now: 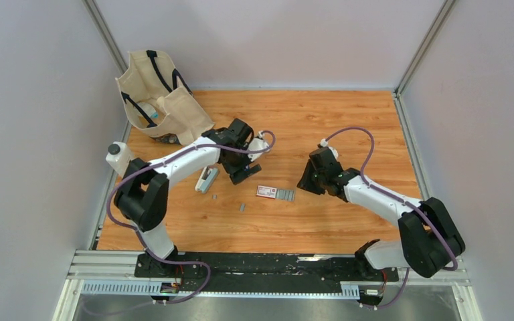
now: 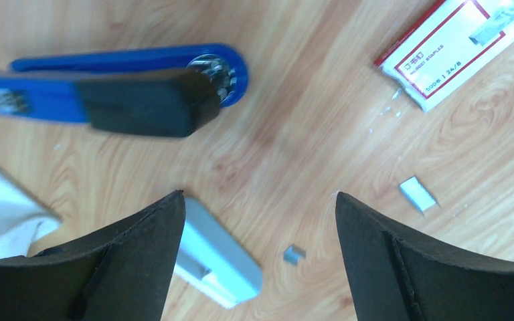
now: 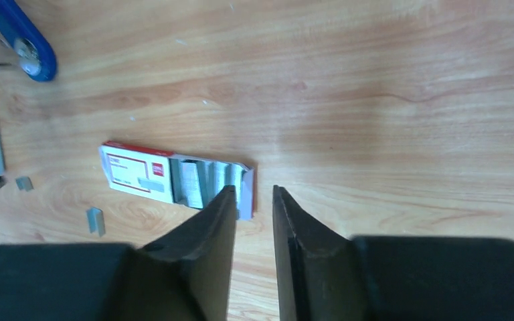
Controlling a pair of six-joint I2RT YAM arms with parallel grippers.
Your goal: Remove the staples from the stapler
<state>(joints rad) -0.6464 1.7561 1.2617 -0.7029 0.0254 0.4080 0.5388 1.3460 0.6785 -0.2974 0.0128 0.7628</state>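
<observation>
Left hand [image 2: 260,207] spread wide, nothing between its fingers, hanging low over the wooden worktop [image 1: 348,134]. Just beside the finger at the left of the wrist view lies a pale grey oblong piece [image 2: 217,264]; what it is cannot be told. Loose staples [image 2: 418,195] lie flat on the wood as short silvery strips, a small one roughly below the gap and a larger one off past the other finger. Ahead of the fingers sits the stapler [image 2: 127,87], with a blue body and black top. Its long axis runs crosswise to the hand's reach, parallel to the line from finger to finger, with the round metal anvil end pointing toward the box [image 3: 137,175]. A glint of metal shows at the opposite end, but whether strips remain inside cannot be seen. Judgement: the wrist would have to turn before the fingers could close across the stapler's narrow width. The left arm is much the nearer to it. Right hand [image 3: 252,194] nearly closed, a slim gap between its fingers, gripping nothing, poised near the box's open end, where more strips show. The box is red-and-white cardboard; "STAPLES" and "24/8" are legible, the other characters too small to read. Cream tote bag [image 1: 160,100] at the far left corner, no writing visible.
</observation>
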